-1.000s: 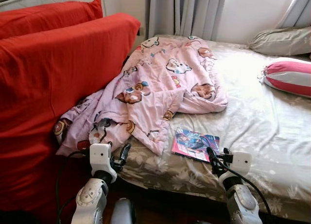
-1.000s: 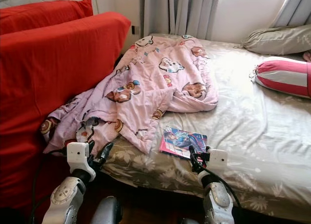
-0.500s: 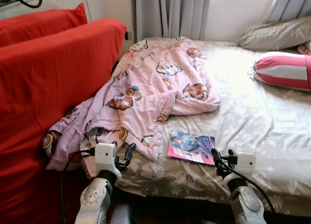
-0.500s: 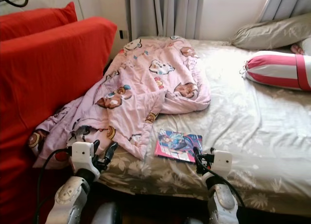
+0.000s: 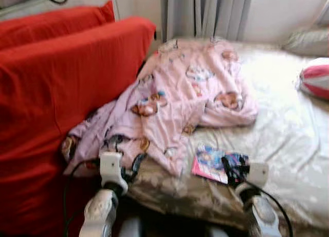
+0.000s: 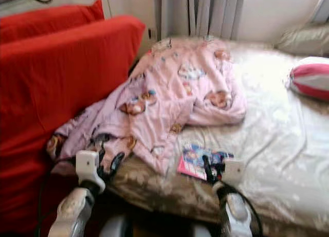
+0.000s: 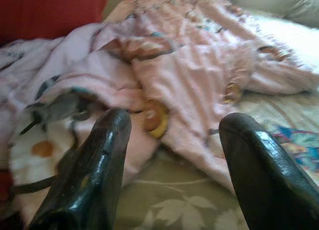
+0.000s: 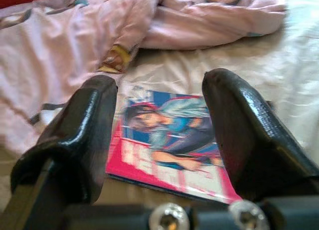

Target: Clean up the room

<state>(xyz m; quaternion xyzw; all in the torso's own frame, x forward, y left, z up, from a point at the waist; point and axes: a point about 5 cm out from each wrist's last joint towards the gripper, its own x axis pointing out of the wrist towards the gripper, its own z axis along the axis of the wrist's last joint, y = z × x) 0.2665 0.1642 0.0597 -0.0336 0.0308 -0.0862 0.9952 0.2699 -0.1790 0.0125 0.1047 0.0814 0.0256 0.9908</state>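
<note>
Just above the magazine [image 8: 172, 140] hovers the right end effector [image 8: 159, 135], fingers apart

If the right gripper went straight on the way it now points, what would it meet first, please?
Most likely the pink-edged illustrated magazine lying flat on the beige floral bedsheet; the right gripper frames it between its open fingers.

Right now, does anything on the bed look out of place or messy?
Yes. The pink blanket lies crumpled in a heap, one end spilling off the bed against the red sofa. A magazine lies loose near the bed's edge, ahead of the open right gripper.
</note>
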